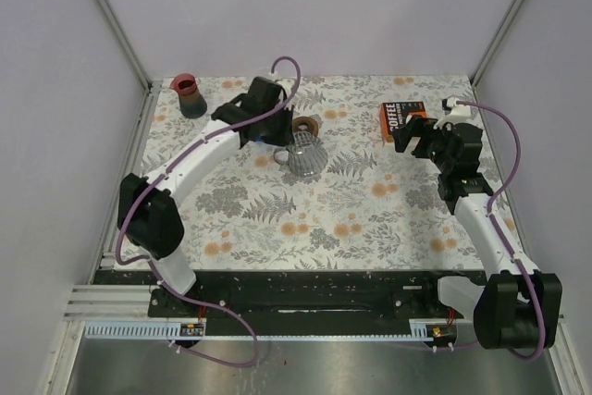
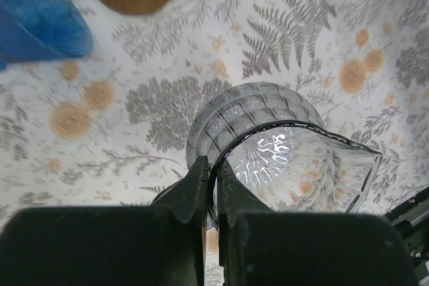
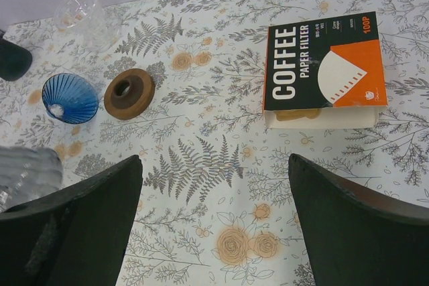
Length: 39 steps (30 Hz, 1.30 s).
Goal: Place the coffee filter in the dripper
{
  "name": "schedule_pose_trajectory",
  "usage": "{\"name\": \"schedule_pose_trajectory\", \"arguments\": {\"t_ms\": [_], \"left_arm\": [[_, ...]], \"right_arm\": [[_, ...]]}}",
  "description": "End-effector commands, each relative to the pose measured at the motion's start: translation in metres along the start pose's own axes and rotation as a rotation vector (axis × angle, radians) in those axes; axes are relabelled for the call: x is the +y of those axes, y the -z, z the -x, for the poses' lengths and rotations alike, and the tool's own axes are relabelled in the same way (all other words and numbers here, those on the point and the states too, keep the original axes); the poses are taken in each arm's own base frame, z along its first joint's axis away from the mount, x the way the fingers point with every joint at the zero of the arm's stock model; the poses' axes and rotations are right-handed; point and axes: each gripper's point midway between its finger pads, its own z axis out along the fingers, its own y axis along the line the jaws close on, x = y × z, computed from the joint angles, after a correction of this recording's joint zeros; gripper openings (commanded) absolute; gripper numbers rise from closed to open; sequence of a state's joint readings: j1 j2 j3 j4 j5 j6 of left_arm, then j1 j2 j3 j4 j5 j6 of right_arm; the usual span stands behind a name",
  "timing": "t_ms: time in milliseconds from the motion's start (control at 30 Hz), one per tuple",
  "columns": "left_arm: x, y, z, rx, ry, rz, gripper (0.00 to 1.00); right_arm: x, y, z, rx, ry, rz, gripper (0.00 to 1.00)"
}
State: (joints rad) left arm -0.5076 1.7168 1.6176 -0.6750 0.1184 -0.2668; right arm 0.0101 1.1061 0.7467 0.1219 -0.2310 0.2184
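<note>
Cardboard filter box (image 3: 325, 65) flat, opening nearward

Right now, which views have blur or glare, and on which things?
Left wrist view: the blue dripper is blurred, and the glass carafe carries bright white glare. Right wrist view: the coffee filter box is sharp, its print readable; the near fingers are dark and featureless. Top external view: even light, no strong glare.
</note>
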Motion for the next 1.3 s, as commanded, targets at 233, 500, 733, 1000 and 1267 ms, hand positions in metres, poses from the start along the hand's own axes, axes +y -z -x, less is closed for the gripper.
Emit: {"name": "schedule_pose_trajectory", "arguments": {"t_ms": [233, 500, 733, 1000, 1267], "left_arm": [[-0.010, -0.038, -0.048, -0.073, 0.062, 0.119, 0.00], [-0.014, -0.063, -0.081, -0.004, 0.077, 0.107, 0.00], [-0.011, -0.077, -0.095, -0.019, -0.063, 0.173, 0.00], [-0.018, -0.085, -0.106, 0.036, -0.153, 0.122, 0.00], [-0.018, -0.085, -0.111, 0.051, -0.215, 0.100, 0.25]], "right_arm": [[0.010, 0.007, 0.019, -0.055, 0.008, 0.035, 0.98], [0.010, 0.006, 0.018, -0.052, 0.009, 0.035, 0.98], [0.011, 0.005, 0.016, -0.048, 0.007, 0.042, 0.97], [0.011, 0.003, 0.015, -0.042, 0.003, 0.050, 0.98], [0.011, 0.002, 0.013, -0.038, 0.001, 0.056, 0.98]]}}
